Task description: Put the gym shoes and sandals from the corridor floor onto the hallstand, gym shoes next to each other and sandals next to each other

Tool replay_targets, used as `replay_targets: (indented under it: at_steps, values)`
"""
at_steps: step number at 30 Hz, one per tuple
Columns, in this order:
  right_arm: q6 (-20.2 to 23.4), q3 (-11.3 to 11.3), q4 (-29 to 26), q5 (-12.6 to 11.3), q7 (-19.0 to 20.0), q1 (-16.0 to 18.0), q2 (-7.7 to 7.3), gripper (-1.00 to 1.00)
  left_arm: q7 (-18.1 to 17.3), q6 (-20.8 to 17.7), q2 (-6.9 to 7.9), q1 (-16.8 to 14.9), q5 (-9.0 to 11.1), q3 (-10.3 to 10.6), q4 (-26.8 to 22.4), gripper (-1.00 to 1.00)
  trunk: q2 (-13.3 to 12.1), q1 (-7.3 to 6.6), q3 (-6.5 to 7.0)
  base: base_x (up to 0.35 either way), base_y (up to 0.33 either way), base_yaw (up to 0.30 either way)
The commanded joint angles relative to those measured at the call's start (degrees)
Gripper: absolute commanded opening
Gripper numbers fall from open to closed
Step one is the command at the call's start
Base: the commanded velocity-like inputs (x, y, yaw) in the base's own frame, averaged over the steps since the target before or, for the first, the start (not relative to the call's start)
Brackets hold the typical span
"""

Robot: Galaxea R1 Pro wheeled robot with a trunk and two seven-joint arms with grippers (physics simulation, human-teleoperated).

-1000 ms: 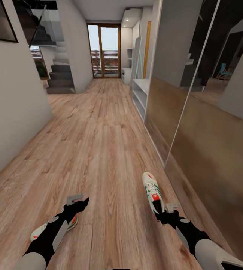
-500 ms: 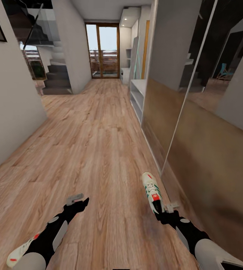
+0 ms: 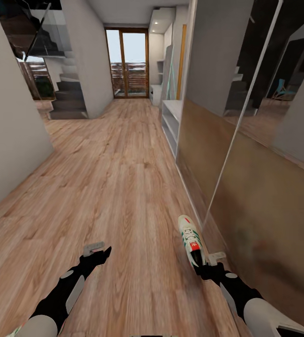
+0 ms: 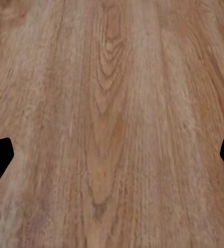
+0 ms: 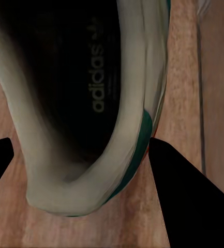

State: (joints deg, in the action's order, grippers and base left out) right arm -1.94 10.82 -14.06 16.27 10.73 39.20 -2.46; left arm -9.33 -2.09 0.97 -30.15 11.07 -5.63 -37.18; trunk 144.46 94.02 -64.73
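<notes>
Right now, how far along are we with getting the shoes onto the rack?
Nothing looks placed yet: the rack stands ahead along the right wall, and its visible shelves look bare. In hand: the right gripper is shut on one gym shoe, clamped at the heel rim. The left gripper is open over bare floor. Left: rack this shoe, then the other shoe and both sandals.

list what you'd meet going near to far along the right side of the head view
black right gripper → white gym shoe with green stripes held in it → dark glass-fronted sliding wardrobe → low white open-shelf hallstand → wood-framed glass door at the corridor's end
</notes>
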Motion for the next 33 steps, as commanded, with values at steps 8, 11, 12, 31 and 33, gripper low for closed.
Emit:
replay_targets:
  at_steps: [8,11,12,31,33]
  values:
    - [0.01,-0.01,-0.01,-0.05,-0.10,0.00,0.02,-1.00,-0.02,0.03,-0.04,0.00,0.00,0.00,0.00,1.00,0.00,0.00,0.00,0.090,-0.002,0.000]
    - [0.01,-0.01,-0.01,-0.03,-0.10,0.00,0.04,-1.00,0.00,0.00,-0.01,0.00,0.00,0.00,0.00,1.00,0.00,0.00,0.00,0.237,0.000,0.000]
    - [0.01,-0.01,-0.01,-0.04,-0.10,0.00,0.05,-1.00,0.00,0.00,-0.01,0.00,0.00,0.00,0.00,1.00,0.00,0.00,0.00,0.288,0.000,0.000]
    - [0.01,-3.05,-0.01,-0.09,-0.10,0.00,0.09,-1.00,0.01,-0.02,0.00,0.00,0.00,0.00,0.02,1.00,0.00,0.00,0.00,0.337,0.000,0.000]
    - [0.01,-3.22,-0.01,-0.09,-0.10,0.00,0.09,-1.00,0.00,-0.02,0.00,0.00,0.00,0.00,0.01,1.00,0.00,0.00,0.00,0.346,0.000,0.000]
